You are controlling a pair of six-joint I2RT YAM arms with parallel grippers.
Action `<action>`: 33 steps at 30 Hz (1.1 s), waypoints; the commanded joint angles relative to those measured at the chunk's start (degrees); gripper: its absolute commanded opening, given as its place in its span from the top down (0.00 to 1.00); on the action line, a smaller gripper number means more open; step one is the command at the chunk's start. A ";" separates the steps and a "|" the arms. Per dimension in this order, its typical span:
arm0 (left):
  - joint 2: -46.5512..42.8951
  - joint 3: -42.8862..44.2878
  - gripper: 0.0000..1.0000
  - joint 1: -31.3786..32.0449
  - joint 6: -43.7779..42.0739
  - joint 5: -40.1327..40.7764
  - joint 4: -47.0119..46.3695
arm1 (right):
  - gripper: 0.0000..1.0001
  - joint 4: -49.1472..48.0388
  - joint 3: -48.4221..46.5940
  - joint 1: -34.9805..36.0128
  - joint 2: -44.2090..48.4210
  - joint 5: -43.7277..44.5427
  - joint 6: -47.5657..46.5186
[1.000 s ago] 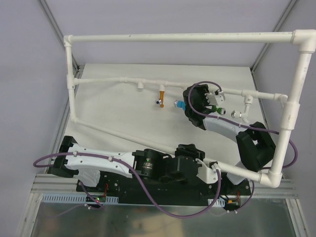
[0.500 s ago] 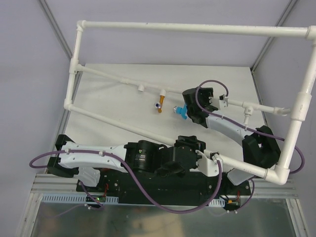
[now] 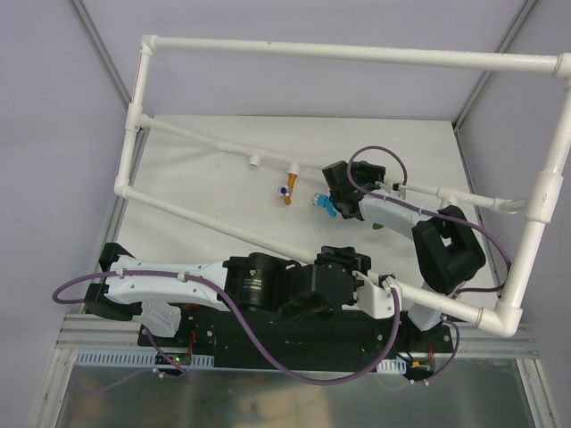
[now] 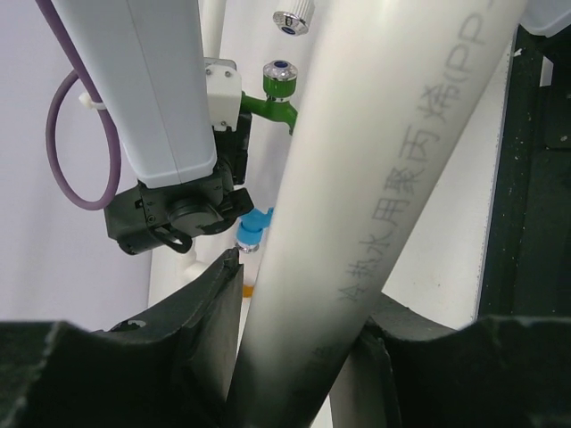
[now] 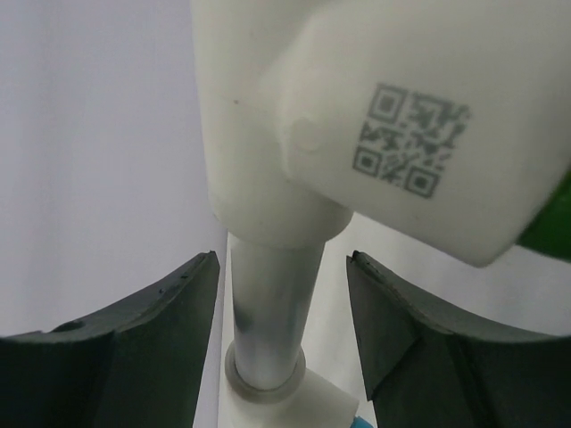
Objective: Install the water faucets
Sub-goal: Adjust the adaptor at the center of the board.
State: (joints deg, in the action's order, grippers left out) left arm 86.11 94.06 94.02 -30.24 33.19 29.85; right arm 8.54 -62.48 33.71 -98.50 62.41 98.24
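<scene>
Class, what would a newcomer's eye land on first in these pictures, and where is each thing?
The big white pipe frame, lying askew over the table, dominates. Along its middle hang an orange faucet and a blue faucet, with the right gripper at the blue one. The left gripper clamps the frame's near side.

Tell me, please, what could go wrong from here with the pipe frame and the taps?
1. The left fingers grip only one bar of the big pipe frame, which lies askew; it may twist or slip in that grip.
2. The right fingers straddle a thin pipe right beside the blue tap; a misjudged move could knock it.
3. The right arm's purple cable loops near that pipe and might snag.
</scene>
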 commanded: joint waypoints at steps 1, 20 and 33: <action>-7.88 5.52 1.00 -0.77 18.90 0.91 -18.95 | 0.35 3.07 -4.58 -1.28 -3.27 2.98 6.00; -13.50 5.52 1.00 -0.77 20.40 -1.20 -19.30 | 1.00 -28.56 3.41 -3.31 -3.73 9.49 -39.48; -18.95 7.36 1.00 -0.77 15.65 0.03 -21.58 | 1.00 -30.51 4.65 -3.48 12.45 6.67 -73.42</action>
State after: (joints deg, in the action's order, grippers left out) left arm 74.94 95.46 94.59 -25.08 27.53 24.71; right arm -30.30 -57.69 31.79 -90.74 71.50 49.65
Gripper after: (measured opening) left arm 0.412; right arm 0.364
